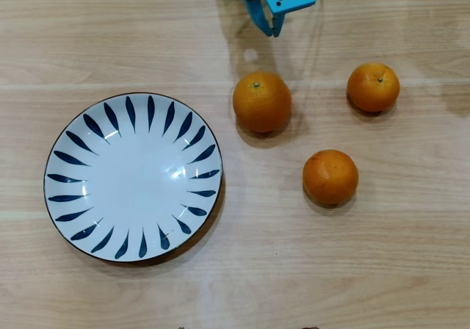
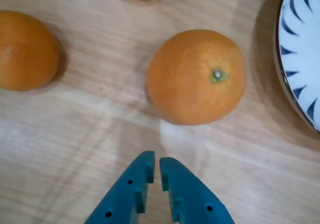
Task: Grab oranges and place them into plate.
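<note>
The blue claw (image 2: 155, 165) is nearly shut, with only a thin gap between its two tips, and it holds nothing and touches nothing as it hangs over the wooden table (image 1: 352, 270). In the wrist view the tips point at the biggest orange (image 2: 196, 76), which sits just ahead of them with its green stem dot facing up; it is round, so it has no long side. In the overhead view this orange (image 1: 261, 101) lies just right of the empty plate (image 1: 134, 177), with another orange (image 1: 373, 87) farther right and a third orange (image 1: 330, 176) lower down, all on the table.
</note>
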